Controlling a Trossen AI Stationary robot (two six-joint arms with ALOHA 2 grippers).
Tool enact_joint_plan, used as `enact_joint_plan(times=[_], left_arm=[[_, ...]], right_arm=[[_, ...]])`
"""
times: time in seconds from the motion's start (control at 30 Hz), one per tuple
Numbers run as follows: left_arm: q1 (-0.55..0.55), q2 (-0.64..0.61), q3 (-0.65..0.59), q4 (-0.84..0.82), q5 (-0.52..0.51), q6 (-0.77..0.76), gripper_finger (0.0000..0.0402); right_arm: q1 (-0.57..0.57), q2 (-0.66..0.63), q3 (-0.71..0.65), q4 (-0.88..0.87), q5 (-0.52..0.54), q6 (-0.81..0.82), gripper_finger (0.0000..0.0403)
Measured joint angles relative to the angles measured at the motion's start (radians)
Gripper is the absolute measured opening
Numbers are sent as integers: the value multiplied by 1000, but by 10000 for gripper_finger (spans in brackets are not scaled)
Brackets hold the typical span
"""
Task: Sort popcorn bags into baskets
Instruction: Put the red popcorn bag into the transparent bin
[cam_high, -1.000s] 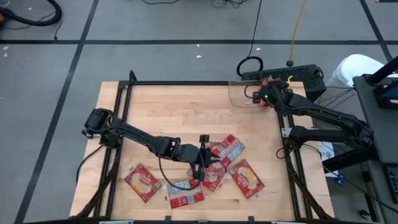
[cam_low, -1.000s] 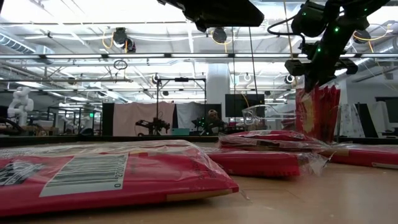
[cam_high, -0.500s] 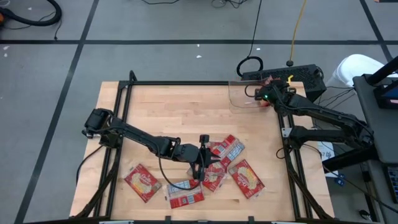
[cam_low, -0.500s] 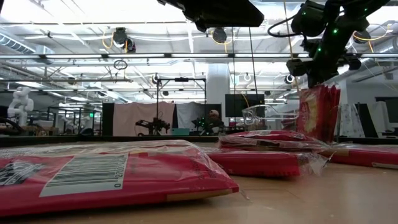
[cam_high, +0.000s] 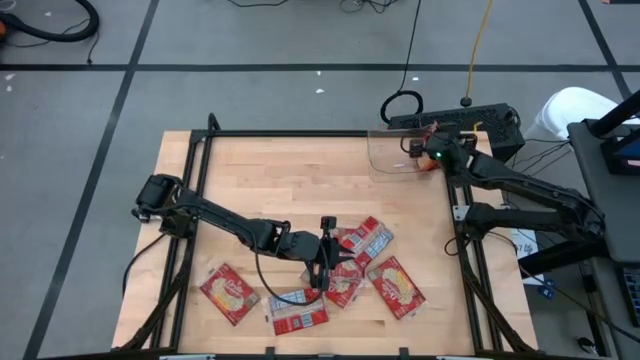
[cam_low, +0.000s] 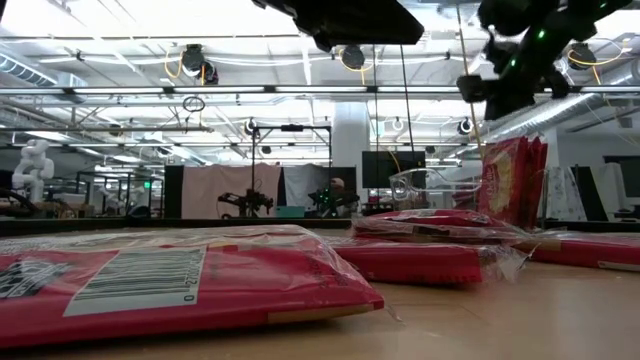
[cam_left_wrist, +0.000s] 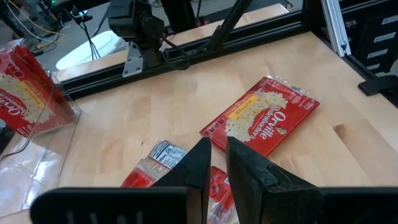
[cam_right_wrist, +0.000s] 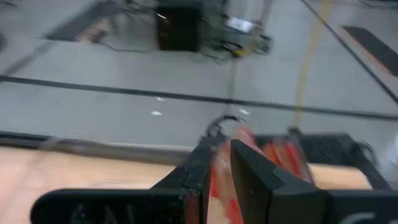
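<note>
1. Change: the right gripper (cam_high: 437, 155) has lifted off the upright popcorn bags it touched a second ago. It now hangs just above them and has shifted slightly upward. The left arm and the loose bags lie as before.
2. High view: we record the wooden table (cam_high: 300, 180) with the clear bin (cam_high: 385, 160) at its far right corner, and the right gripper is over the bin.
3. High view: the left gripper (cam_high: 322, 278) points right over a pile of red packets (cam_high: 365, 240) near the front edge. Three more lie flat there: one to the left (cam_high: 232, 293), one showing its label (cam_high: 298, 312), one to the right (cam_high: 398, 286).
4. Low view: the right gripper (cam_low: 510, 85) is clear of the packets standing on edge (cam_low: 512, 180) in the bin (cam_low: 420, 185), which is see-through. A label-side packet (cam_low: 150, 285) fills the foreground.
5. Left wrist view: the left gripper (cam_left_wrist: 214, 146) has its fingers almost together, only a narrow slit between them, and we see nothing clamped. Beyond it lie a face-up packet (cam_left_wrist: 264, 118) and a label-side one (cam_left_wrist: 158, 155) – apart from each other. Farther off, the bin wall (cam_left_wrist: 62, 124) stands in front of an upright bag (cam_left_wrist: 25, 106).
6. Right wrist view: the right gripper (cam_right_wrist: 222, 146) has its fingers close together, and red packets (cam_right_wrist: 283, 155) show blurred beyond them. We see none gripped.
</note>
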Motion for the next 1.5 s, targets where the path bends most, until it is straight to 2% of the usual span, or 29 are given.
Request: enact_joint_plan(times=[0.1, 0.27, 0.37, 0.47, 0.63, 0.77, 0.9, 1.03, 1.27, 1.37, 1.5], left_arm=[[23, 0, 0, -4, -3, -2, 56], [67, 0, 0, -55, -5, -49, 63], [74, 0, 0, -121, -4, -71, 90], [68, 0, 0, -207, -5, -95, 135], [39, 1, 0, -277, -10, -89, 208], [20, 1, 0, -279, -57, -88, 237], [6, 1, 0, -279, -112, -90, 237], [5, 1, 0, -279, -112, -92, 222], [5, 32, 1, -266, -124, -95, 199], [5, 69, 2, -230, -167, -110, 203], [9, 112, 2, -209, -186, -115, 228]], right_arm=[[42, -59, 0, 29, -62, -91, 55], [147, -152, 1, -5, -210, -104, 55], [231, -178, 1, -36, -309, -76, 55], [331, -179, 1, -53, -370, -37, 55], [511, -158, -63, 97, -352, -30, 55], [629, -138, -166, 316, -347, -69, 55], [732, -101, -260, 483, -341, -71, 55], [831, -37, -295, 546, -336, -63, 55], [1018, 114, -295, 643, -194, -73, 55], [1080, 181, -295, 686, -190, -87, 55], [1147, 274, -295, 732, -184, -69, 55]])
